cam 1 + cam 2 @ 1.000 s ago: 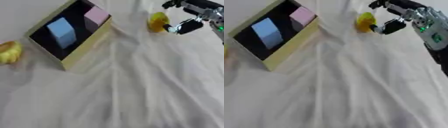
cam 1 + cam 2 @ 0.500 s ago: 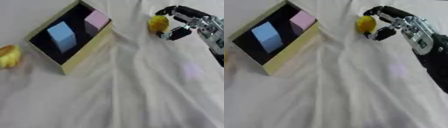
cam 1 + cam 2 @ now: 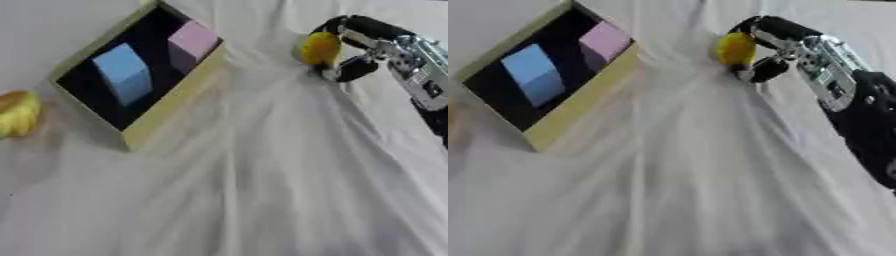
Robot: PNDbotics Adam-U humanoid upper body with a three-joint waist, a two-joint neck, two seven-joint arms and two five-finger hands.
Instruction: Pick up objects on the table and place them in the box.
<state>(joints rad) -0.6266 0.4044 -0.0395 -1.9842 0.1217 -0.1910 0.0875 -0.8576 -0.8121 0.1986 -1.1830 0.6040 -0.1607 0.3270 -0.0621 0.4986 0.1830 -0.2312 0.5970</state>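
Yellow rounded object [image 3: 320, 47] sits in the right hand [image 3: 776, 47], fingers apparently curled round it. Rumpled white cloth [image 3: 262, 175] underneath may snag; the object could slip before reaching the tan black-lined box [image 3: 175, 102], well left.

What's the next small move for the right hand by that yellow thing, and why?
Probably close the fingers and lift. The right hand is already curled around the yellow object, which looks to be resting on the white cloth; the box lies off to its left.
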